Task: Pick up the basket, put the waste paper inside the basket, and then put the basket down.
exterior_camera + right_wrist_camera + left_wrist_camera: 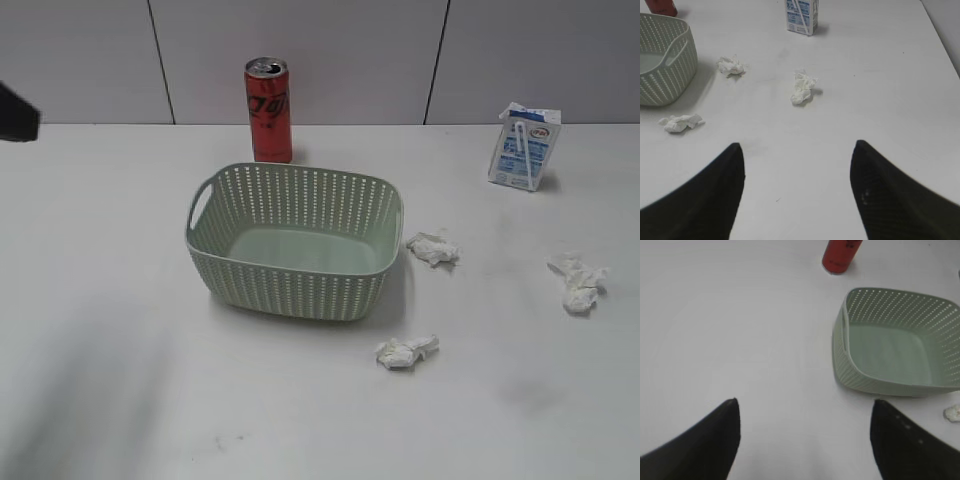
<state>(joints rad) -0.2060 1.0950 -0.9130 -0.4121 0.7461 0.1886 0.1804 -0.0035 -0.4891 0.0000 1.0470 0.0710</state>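
Left gripper [805, 407] and right gripper [797, 150], fingers spread wide, both empty above the table.

My right black pincer [797, 150] hangs spread wide over the white bench [890, 90], gripping nothing. Pale sage-green perforated plastic basket [662, 60] at left edge. Three crumpled white tissue wads: one [730, 65] near its handle, one [681, 122] below it, one [803, 87] mid-bench. Blue-and-white milk carton [801, 15] upright at top.
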